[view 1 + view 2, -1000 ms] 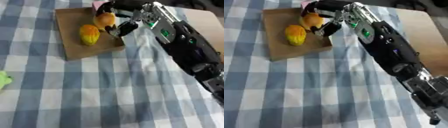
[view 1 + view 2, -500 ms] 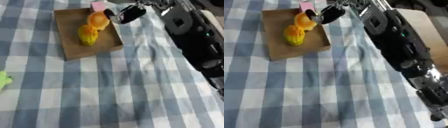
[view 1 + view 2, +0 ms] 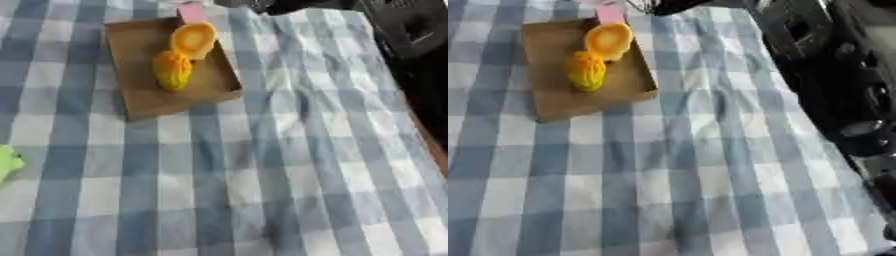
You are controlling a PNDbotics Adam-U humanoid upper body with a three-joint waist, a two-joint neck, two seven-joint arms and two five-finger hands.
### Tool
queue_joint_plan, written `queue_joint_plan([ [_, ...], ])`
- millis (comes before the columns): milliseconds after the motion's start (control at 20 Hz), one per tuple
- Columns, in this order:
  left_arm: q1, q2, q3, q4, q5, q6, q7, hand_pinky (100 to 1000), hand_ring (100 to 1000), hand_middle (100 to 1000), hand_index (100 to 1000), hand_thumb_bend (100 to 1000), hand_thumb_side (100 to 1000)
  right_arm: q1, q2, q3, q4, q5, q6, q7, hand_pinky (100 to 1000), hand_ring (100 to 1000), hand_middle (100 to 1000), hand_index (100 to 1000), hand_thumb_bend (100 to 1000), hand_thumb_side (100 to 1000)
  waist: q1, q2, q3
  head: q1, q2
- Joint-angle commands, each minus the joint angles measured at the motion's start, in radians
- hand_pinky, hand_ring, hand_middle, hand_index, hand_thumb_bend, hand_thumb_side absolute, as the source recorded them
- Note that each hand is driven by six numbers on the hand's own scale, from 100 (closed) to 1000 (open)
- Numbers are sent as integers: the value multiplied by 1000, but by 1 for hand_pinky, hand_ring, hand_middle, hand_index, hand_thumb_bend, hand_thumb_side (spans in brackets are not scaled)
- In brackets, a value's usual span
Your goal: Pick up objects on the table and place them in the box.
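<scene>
Since a second ago our right hand has pulled up and away from the box; it was low over the box's far corner beside the orange piece, and now only a dark part of it shows at the top edge, past the box's far right corner. The orange piece that sat against our fingers then now lies by itself in the box, apart from the hand. We cannot tell whether our fingers are straight or curled, because most of the hand is cut off by the top edge and what remains is blurred.

The box is a shallow brown tray lying askew on the blue-and-white checked cloth, in the upper left of our view. Inside it the orange piece sits toward the far side, pale in the middle with a darker rim. Just in front of it, touching or nearly touching, lies a yellow-orange lumpy thing, longer than wide, near the middle of the box. A small pink thing stands at the box's far edge, right behind the orange piece; we cannot tell whether it is inside the box or just beyond it.

At the left edge of the cloth, well apart from the box, a bright green thing shows partly. Our right arm fills the right side, black and bulky.
</scene>
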Motion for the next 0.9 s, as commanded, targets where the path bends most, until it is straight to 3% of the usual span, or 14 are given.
queue_joint_plan([
  [50, -27, 82, -9, -16, -23, -3, 5, 903, 719, 823, 874, 100, 595, 31, -83, -65, -89, -53, -15, -50, 809, 843, 802, 860, 100, 313, 17, -30, -11, 19, 3],
  [300, -90, 194, -38, -16, -88, 22, -5, 891, 727, 811, 880, 125, 527, 144, -166, -142, -177, -124, -2, -121, 805, 834, 793, 847, 100, 343, 46, -37, -36, 41, 1],
  [400, -108, 238, -46, -16, -115, 47, -19, 891, 727, 811, 880, 125, 527, 189, -186, -168, -182, -151, -17, -148, 805, 834, 793, 847, 100, 343, 53, -39, -42, 44, 0],
  [550, -111, 303, -66, -16, -155, 86, -46, 894, 769, 833, 937, 223, 534, 253, -213, -192, -183, -191, -48, -188, 805, 835, 797, 845, 100, 334, 67, -41, -47, 51, 1],
  [650, -99, 348, -93, -16, -182, 113, -70, 899, 789, 838, 940, 243, 515, 298, -227, -203, -183, -218, -73, -215, 804, 834, 797, 844, 100, 336, 80, -42, -49, 52, 3],
  [900, -129, 463, -174, -16, -253, 184, -139, 900, 795, 840, 941, 258, 512, 379, -249, -229, -183, -289, -130, -286, 804, 833, 797, 844, 100, 337, 78, -46, -40, 47, 9],
])
